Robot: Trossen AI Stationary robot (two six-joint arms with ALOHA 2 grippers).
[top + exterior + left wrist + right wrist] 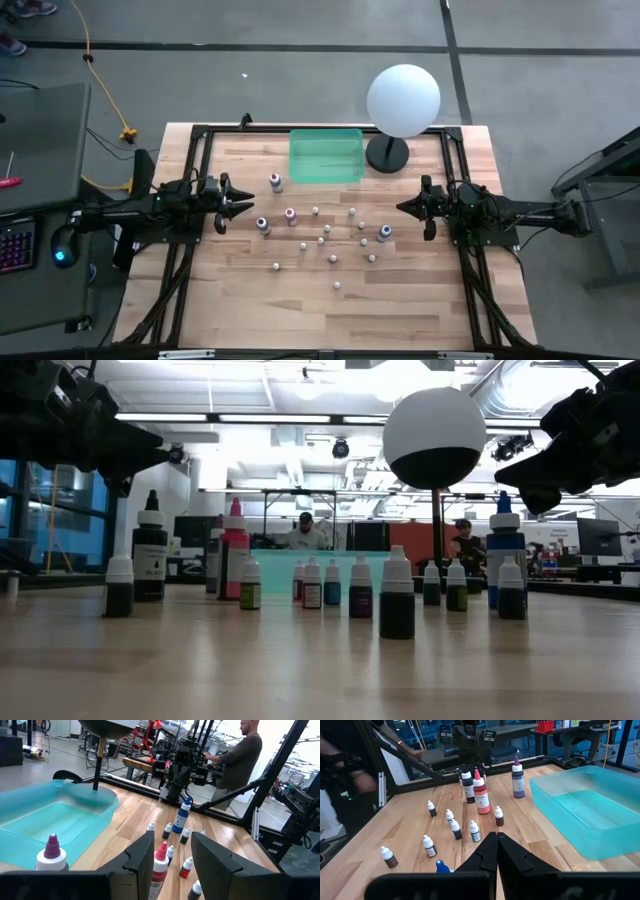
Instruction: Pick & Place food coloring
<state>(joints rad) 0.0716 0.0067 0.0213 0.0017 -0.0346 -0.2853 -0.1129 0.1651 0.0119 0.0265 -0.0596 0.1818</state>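
Table [250, 300]: light wood, black frame rails around the edges. Sphere [403, 100], white on a black base, stands at the far edge, right of centre. Tray [326, 155], green and translucent, sits just left of the sphere's base, against the far rail.

Left arm reaches in from the left side; left gripper [240, 204] hovers above the wood, jaws apart, nothing between them. From its wrist camera the fingers [145, 852] frame a red bottle [160, 865] farther off.

Right arm reaches in from the right side; right gripper [405, 207] hovers at the same depth, jaws together at the tips, holding nothing.

Food coloring [325, 240]: small white-capped bottles standing upright, scattered across the middle of the table between the two grippers, near side of the tray. Larger ones: a purple bottle [275, 181] just left of the tray, a blue bottle [383, 233] toward the right gripper. None lie in the tray.

A person [240, 757] stands beyond the table's right side.
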